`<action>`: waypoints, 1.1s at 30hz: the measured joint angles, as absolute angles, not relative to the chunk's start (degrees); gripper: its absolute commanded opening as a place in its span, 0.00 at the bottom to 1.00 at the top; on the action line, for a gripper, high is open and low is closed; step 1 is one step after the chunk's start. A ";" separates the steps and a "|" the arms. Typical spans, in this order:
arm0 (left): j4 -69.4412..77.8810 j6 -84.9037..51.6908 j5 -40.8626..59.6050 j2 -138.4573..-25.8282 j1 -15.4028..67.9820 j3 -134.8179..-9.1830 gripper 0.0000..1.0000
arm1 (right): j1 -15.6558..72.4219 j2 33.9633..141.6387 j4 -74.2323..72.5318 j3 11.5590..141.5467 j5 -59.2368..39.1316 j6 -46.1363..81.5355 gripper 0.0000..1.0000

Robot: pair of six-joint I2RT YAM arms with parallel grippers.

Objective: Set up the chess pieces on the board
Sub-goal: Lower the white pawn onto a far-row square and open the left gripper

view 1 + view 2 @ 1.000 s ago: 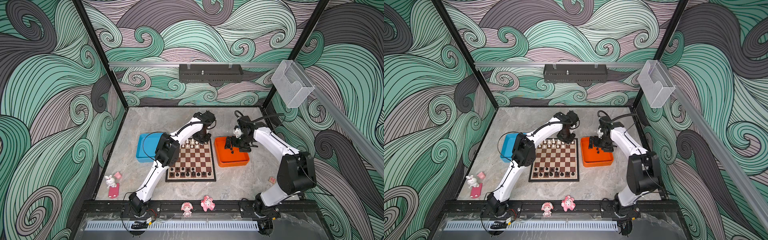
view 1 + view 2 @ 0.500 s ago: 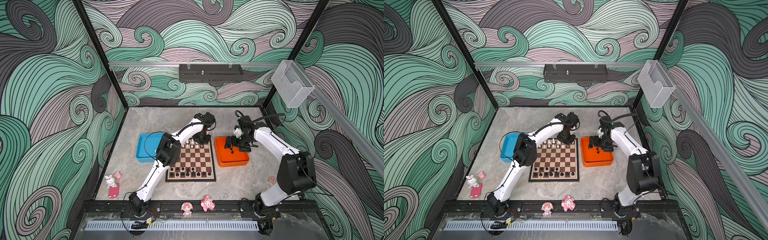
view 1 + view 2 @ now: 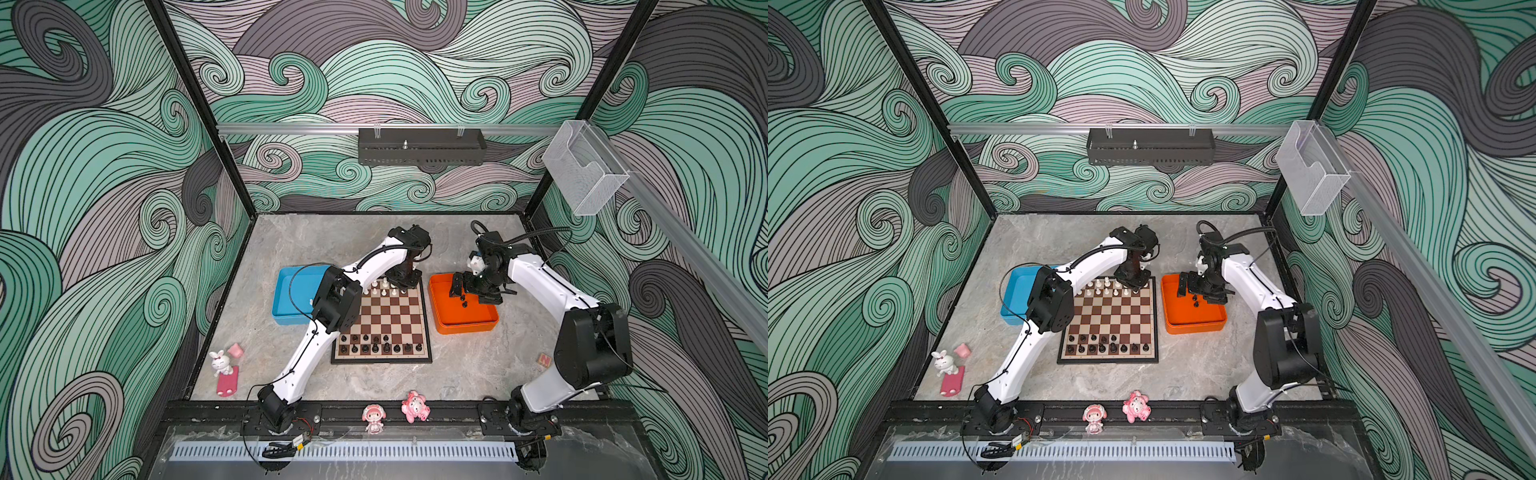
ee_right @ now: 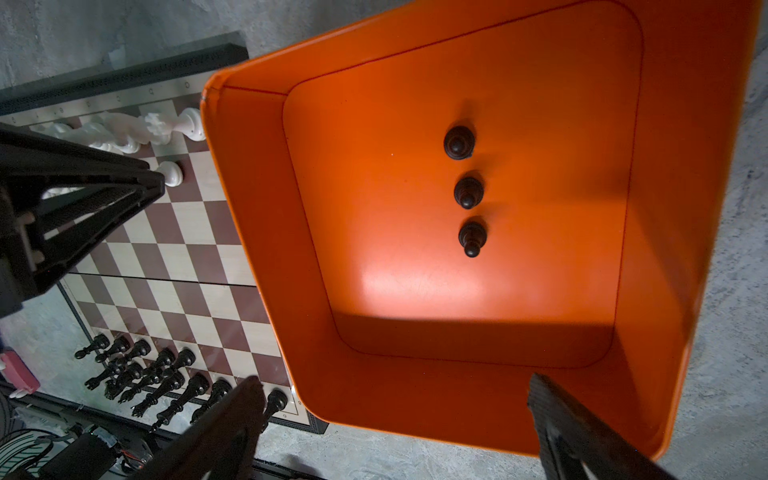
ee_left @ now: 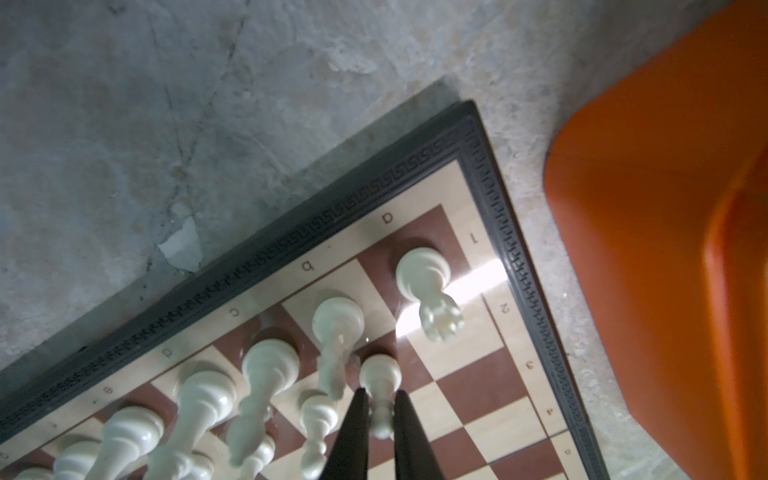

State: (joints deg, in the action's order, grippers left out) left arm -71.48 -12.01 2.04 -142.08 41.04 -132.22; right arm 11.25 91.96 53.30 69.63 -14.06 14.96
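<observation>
The board (image 3: 384, 320) (image 3: 1113, 318) lies mid-table. White chess pieces (image 3: 388, 286) line its far rows and black ones (image 3: 380, 347) its near rows. My left gripper (image 5: 380, 401) (image 3: 405, 283) is shut on a white pawn (image 5: 379, 376) over a brown square in the second row by the far right corner; I cannot tell if its base touches. My right gripper (image 4: 392, 384) (image 3: 473, 291) hangs open over the orange tray (image 4: 519, 62) (image 3: 461, 328), holding nothing. Three black pawns (image 4: 468, 192) stand in that tray.
A blue tray (image 3: 286, 297) sits left of the board, partly behind the left arm. A white bunny toy (image 3: 221, 363) lies front left, two pink figurines (image 3: 373, 417) stand on the front rail, and a small block (image 3: 544, 359) rests front right.
</observation>
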 measured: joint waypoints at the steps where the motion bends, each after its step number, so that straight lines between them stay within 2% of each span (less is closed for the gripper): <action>1: -71.53 -12.01 2.07 -142.08 41.04 -132.22 0.16 | 11.25 91.96 53.30 69.63 -14.06 14.98 0.99; 33: -72.05 -12.01 2.81 -142.02 41.06 -134.17 0.29 | 10.96 91.96 53.06 69.60 -14.11 14.96 0.99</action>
State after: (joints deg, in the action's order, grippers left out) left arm -72.05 -12.01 2.81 -142.02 41.06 -134.17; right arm 10.96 91.96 53.06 69.60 -14.11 14.96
